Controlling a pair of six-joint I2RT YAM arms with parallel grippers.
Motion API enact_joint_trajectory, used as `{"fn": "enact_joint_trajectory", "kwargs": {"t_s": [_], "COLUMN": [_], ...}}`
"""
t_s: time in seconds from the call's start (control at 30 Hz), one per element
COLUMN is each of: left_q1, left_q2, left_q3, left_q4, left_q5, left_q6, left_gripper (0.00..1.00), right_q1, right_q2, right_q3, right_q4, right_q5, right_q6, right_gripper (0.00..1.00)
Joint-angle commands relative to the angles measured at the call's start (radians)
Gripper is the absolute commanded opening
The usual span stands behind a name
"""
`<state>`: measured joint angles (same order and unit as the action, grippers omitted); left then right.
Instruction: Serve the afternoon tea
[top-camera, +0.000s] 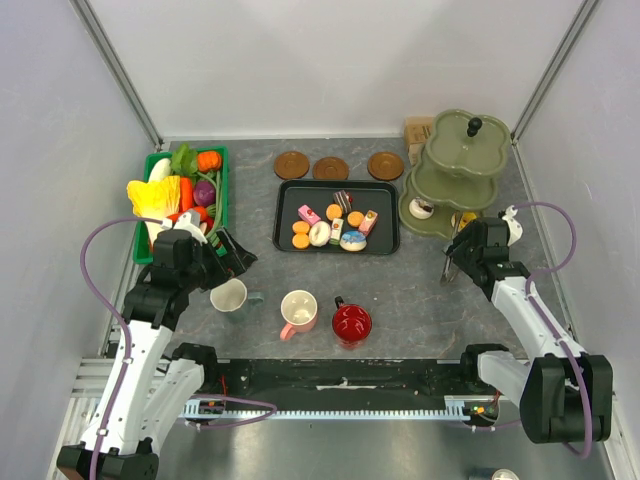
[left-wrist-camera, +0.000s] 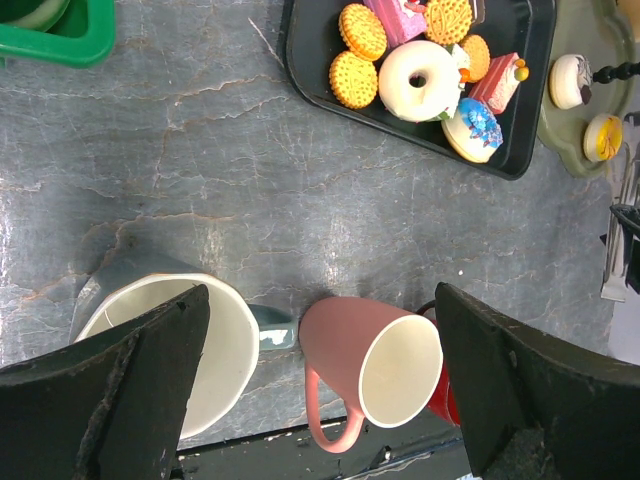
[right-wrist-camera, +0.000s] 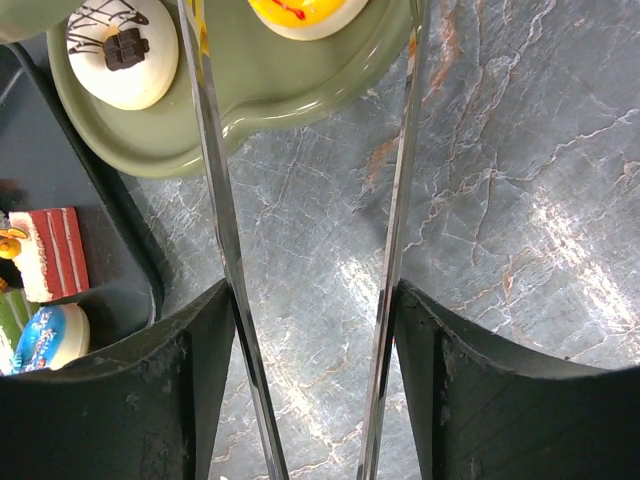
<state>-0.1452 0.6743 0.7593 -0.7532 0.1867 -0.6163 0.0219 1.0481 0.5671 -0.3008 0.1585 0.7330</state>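
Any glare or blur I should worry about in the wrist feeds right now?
Right wrist: bright glare patches on the table, metal tongs mirror-shiny but sharp. Left wrist: crisp, mild sheen on the table near the pink mug. Top external: even light, soft shadows.

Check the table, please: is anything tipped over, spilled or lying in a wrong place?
Nothing is spilled or tipped over. The whitish mug, pink mug and red mug stand upright. Only the yellow toy cabbage looks a little odd: it hangs out over the left rim of the full green basket.
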Motion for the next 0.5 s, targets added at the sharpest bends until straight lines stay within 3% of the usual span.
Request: {"fn": "enact_joint_trajectory", "kwargs": {"t_s": [0.0,0.47], "left_q1": [0.006,0.006], "left_q2": [-0.002,-0.001], "left_q3": [0.009,0.009], "left_q4": [0.026,0.026], "left_q5": [0.007,0.007], "left_q6": [-0.005,-0.003], "left_gripper": [0.99,0.99], "right_q1": [-0.005,-0.005], "right_q2": [-0.033,-0.138], "right_q3": [0.030,0.140], "right_q4": [-0.001,-0.280], "right_q5": [0.013,0.119], "right_q6": [-0.020,-0.055], "right_gripper": [0.69,0.69]}}
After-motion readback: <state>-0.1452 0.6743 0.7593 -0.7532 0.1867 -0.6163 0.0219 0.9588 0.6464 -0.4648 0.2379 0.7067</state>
